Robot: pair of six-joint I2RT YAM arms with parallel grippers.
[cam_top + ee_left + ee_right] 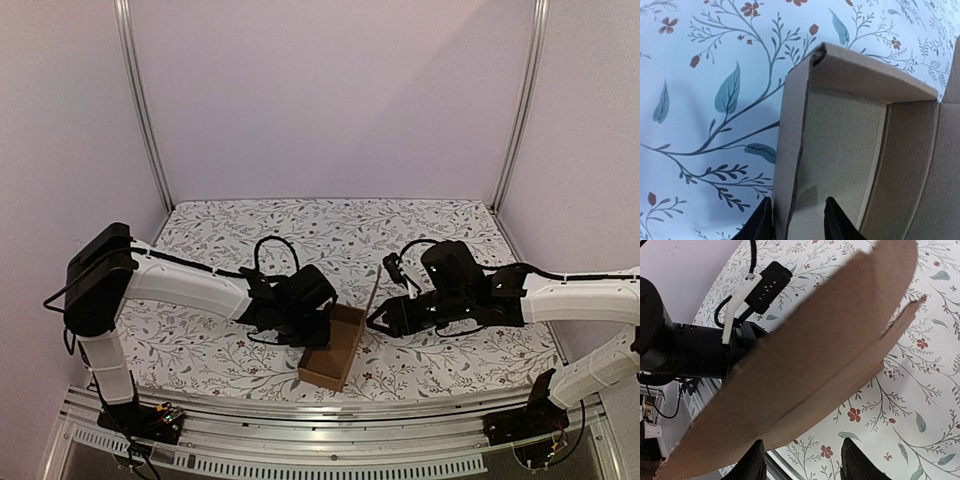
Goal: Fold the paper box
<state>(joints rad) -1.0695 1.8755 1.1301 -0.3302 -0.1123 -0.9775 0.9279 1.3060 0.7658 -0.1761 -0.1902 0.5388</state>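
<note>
Between lilac walls [330, 100], on the flowered surface [420, 225], the paper box [335, 350] is sitting open side up between both grippers, its long axis running away from the arms' bases. The left gripper [795, 212] is straddling the box's side wall, and I cannot tell whether it is clamping. The right gripper [802, 460] is closing just beneath the raised lid flap [805, 370].

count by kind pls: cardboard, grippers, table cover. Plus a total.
paper box: 1
grippers: 2 (left gripper, right gripper)
floral table cover: 1
Total: 4
</note>
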